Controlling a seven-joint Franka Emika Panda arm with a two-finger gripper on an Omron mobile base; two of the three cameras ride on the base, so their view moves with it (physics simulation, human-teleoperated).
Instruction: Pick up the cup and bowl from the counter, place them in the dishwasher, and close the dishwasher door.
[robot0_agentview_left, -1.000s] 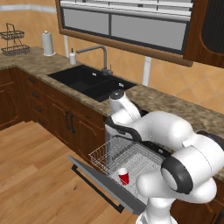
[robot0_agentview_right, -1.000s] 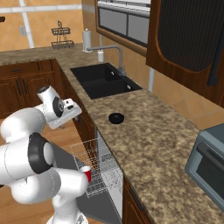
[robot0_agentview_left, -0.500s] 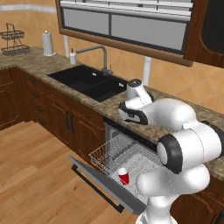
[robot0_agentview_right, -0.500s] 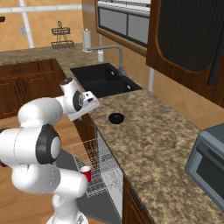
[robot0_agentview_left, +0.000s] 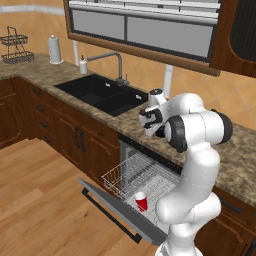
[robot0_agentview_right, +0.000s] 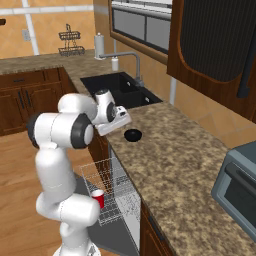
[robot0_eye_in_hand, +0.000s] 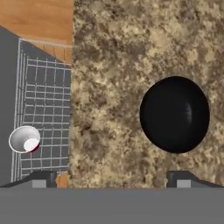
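While the cup (robot0_agentview_left: 142, 201) already stands upright in the white wire rack (robot0_agentview_right: 107, 187) of the dishwasher (robot0_agentview_left: 135, 182), your concern now is the bowl (robot0_eye_in_hand: 175, 114), which sits on the counter (robot0_eye_in_hand: 113, 65) near its front edge. Through the hand camera, you look straight down on it: the bowl lies toward two o'clock from the midpoint of the gripper (robot0_eye_in_hand: 112, 179), closer to the right-hand fingertip (robot0_eye_in_hand: 183, 179) than to the left one. That offset is what the coming move turns on. As I judge it, you will need to shift the hand toward the bowl before descending, or one finger will land inside the bowl and the other well clear of it.

The pincer stands spread as wide as it goes and grips nothing; only the right tip hangs above the granite, apart from the bowl, while the left one is out past the counter edge, above the rack. From the right base camera the gripper (robot0_agentview_right: 114, 122) hovers over the counter edge, with the bowl (robot0_agentview_right: 133, 135) just beyond it at about four o'clock.

The bowl is round, so it has no long axis to line up with (any approach angle across the rim should serve equally well). The dishwasher door (robot0_agentview_left: 112, 212) lies folded down, with the rack drawn out over it, directly below the counter edge.
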